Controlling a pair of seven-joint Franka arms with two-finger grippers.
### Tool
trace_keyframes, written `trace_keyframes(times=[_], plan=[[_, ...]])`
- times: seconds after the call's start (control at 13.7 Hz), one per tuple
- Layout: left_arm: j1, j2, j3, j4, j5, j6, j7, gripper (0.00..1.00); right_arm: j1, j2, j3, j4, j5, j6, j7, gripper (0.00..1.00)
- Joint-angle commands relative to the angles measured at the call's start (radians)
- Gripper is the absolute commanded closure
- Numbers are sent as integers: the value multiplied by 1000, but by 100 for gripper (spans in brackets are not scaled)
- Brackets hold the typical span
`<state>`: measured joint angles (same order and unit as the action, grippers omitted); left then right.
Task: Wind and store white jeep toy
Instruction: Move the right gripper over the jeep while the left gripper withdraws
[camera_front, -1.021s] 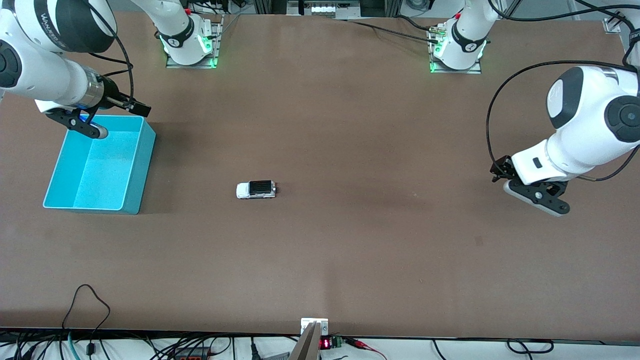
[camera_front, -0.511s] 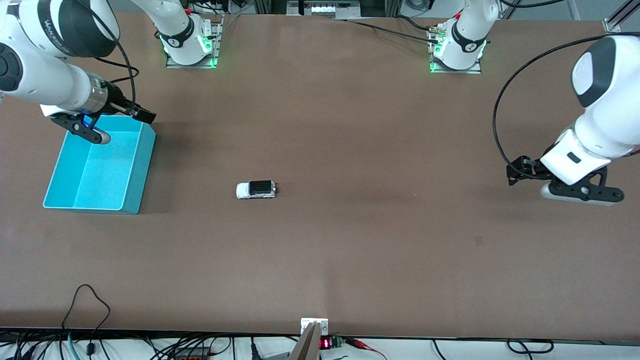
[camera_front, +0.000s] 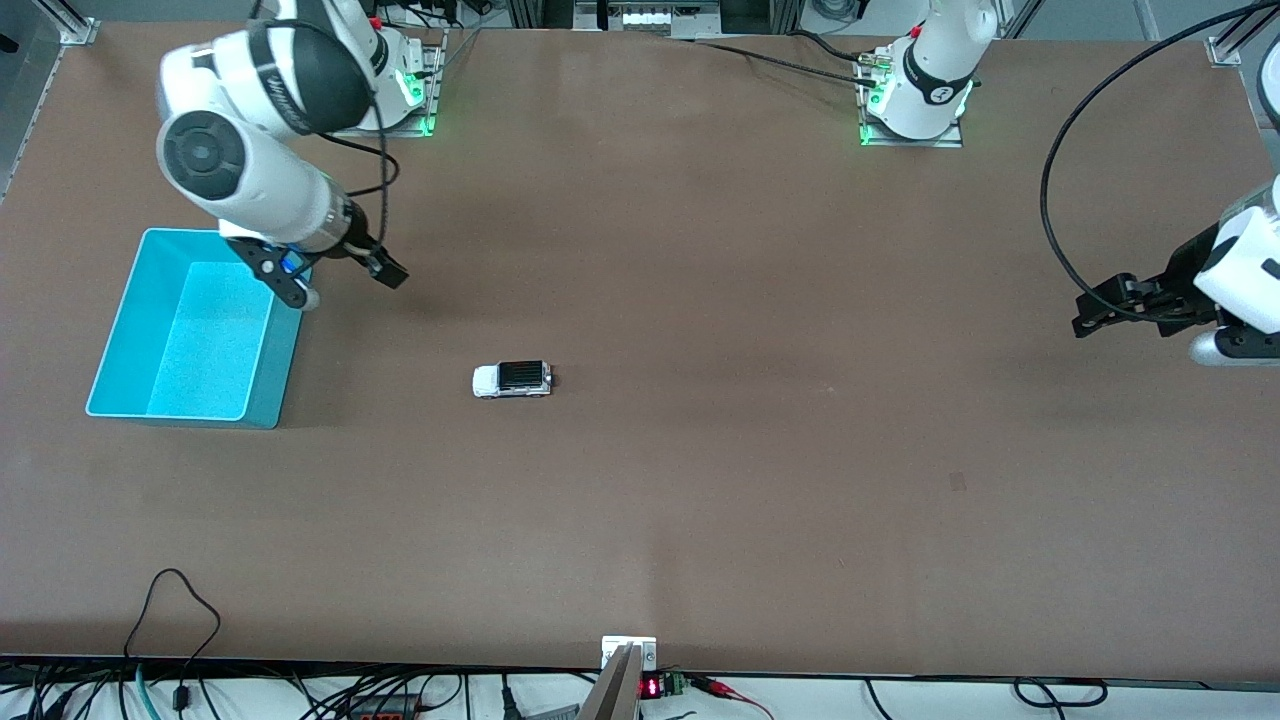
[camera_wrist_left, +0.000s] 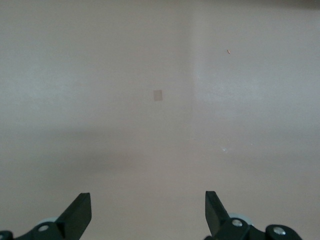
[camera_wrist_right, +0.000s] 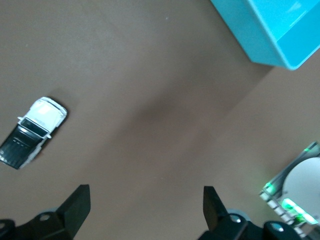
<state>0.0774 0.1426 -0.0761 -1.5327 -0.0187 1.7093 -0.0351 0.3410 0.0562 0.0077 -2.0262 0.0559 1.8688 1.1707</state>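
The white jeep toy (camera_front: 512, 379) stands alone on the brown table near its middle, and also shows in the right wrist view (camera_wrist_right: 32, 131). The turquoise bin (camera_front: 282, 370) sits toward the right arm's end of the table, and its corner shows in the right wrist view (camera_wrist_right: 265, 30). My right gripper (camera_front: 292, 285) hangs open and empty over bare table beside the bin on the jeep's side, its fingers spread wide (camera_wrist_right: 146, 207). My left gripper (camera_front: 1232, 345) is open and empty (camera_wrist_left: 148, 210) over bare table at the left arm's end, far from the jeep.
The arm bases (camera_front: 380, 90) (camera_front: 915, 100) stand at the table's edge farthest from the front camera. A small pale patch (camera_front: 957, 482) marks the table and shows in the left wrist view (camera_wrist_left: 158, 95). Cables (camera_front: 180, 600) lie at the edge nearest the camera.
My right gripper has swung from over the bin's interior toward the table's middle, now over bare table beside the bin. My left gripper has moved outward toward its end of the table. The jeep has not moved.
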Motion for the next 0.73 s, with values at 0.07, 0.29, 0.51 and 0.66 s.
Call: trace_keyframes(times=[0.07, 0.29, 0.51, 0.66], plan=[[-11, -58, -1, -32, -12, -19, -5, 0, 50, 62, -9, 3, 39, 177, 287, 0], [-8, -58, 1, -27, -12, -25, -12, 0, 53, 131, -9, 7, 39, 308, 452, 0], [-10, -57, 2, -15, -7, -34, -9, 0, 91, 241, -17, 90, 36, 334, 582, 0], [-10, -54, 4, -12, -6, -50, -12, 0, 113, 309, -23, 144, 33, 337, 612, 0]])
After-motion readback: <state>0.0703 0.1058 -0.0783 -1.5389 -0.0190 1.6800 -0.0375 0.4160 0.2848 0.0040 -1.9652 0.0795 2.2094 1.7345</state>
